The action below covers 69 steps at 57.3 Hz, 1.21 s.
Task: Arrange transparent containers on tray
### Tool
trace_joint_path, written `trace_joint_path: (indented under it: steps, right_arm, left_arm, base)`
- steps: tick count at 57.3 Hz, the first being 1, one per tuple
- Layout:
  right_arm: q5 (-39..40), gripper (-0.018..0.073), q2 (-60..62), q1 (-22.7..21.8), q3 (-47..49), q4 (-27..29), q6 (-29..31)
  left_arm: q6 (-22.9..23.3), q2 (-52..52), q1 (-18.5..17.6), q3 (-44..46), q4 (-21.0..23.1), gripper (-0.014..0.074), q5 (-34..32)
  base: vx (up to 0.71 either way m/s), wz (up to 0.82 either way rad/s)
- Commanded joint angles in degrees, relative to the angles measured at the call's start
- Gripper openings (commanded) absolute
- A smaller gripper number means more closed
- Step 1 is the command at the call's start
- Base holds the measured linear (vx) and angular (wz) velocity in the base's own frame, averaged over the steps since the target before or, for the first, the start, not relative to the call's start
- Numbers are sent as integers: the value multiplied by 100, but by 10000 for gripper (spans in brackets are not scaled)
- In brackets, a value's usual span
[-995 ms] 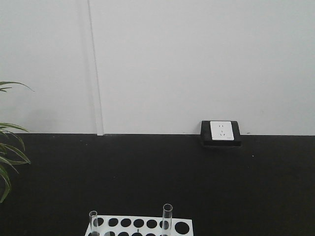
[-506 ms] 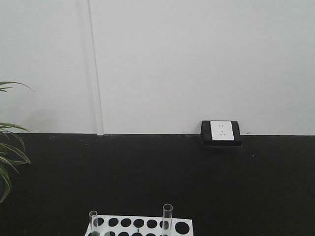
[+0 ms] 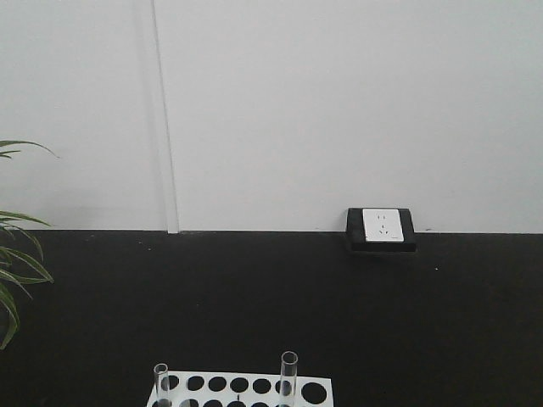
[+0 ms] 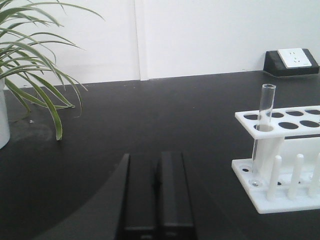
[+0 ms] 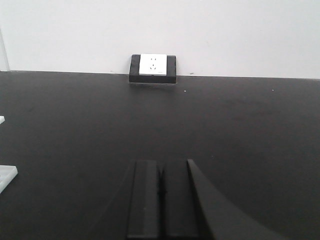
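Two clear glass test tubes stand upright in a white rack (image 3: 242, 392) at the bottom of the front view: one at its left end (image 3: 160, 379), one right of centre (image 3: 288, 373). In the left wrist view one tube (image 4: 263, 120) stands in the near corner of the rack (image 4: 285, 165). My left gripper (image 4: 156, 160) is shut and holds nothing, low over the black table, left of the rack. My right gripper (image 5: 161, 167) is also shut and holds nothing. The tray is the white rack.
A potted plant with long green leaves (image 4: 30, 60) stands at the left. A white wall socket in a black box (image 3: 381, 227) sits at the table's back edge against the white wall. A white corner of the rack (image 5: 6, 176) shows at the right wrist view's left edge.
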State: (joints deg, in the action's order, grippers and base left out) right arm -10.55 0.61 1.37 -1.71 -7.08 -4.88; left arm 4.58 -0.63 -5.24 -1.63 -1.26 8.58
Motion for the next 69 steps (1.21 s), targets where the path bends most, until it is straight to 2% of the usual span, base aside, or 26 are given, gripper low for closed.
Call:
trace_joint_path:
  steps: [1,22,26,32,36,42,48,52,57,62,69]
  right_arm:
    - [544,-11,5,-17,-53,-68,17]
    - [1389,-11,5,-17,-53,-73,17]
    - [1522,-11,5,-17,14,-68,-3]
    - [1281,-11,-59,-17,382,-68,-54]
    - [880,-11,-231,-17,938,-68,-77]
    - [190,-11,-669,-17,1839,-113,-77]
    - [-166,-11,-1301,-17,2623,-113,-77]
    - [-174,-11,-1692,-17,2935,-113,-77]
    - [-169,-11,-2122,-17,3128,-113,-77]
    - [-169,-10,-2490,-17,3164,-82,-98]
    - [-185,-7,-2908,-17,3164,-27,-117]
  left_arm:
    - [17,-81,9,-158,34,-7,-475]
    - [23,-81,9,-158,34,-7,-1202]
    - [30,-81,9,-158,34,-7,-1525]
    - [30,-81,9,31,34,-7,-2073]
    - [30,-48,9,383,34,-7,-1876]
    - [-33,225,9,1296,-5,-6,-936]
    - [-152,785,9,2251,-254,-5,73]
    - [-189,1231,9,2719,-496,-5,470]
    - [-182,1631,9,2938,-630,-5,486]
    - [-176,1999,9,2918,-611,-3,216]
    - [-158,2430,9,2905,-573,1,228]
  base:
    - [0,0]
    - [0,0]
    - [0,0]
    - [0,0]
    - [0,0]
    - [0,0]
    - [0,0]
    - [0,0]
    - [0,0]
    - [0,0]
    - [0,0]
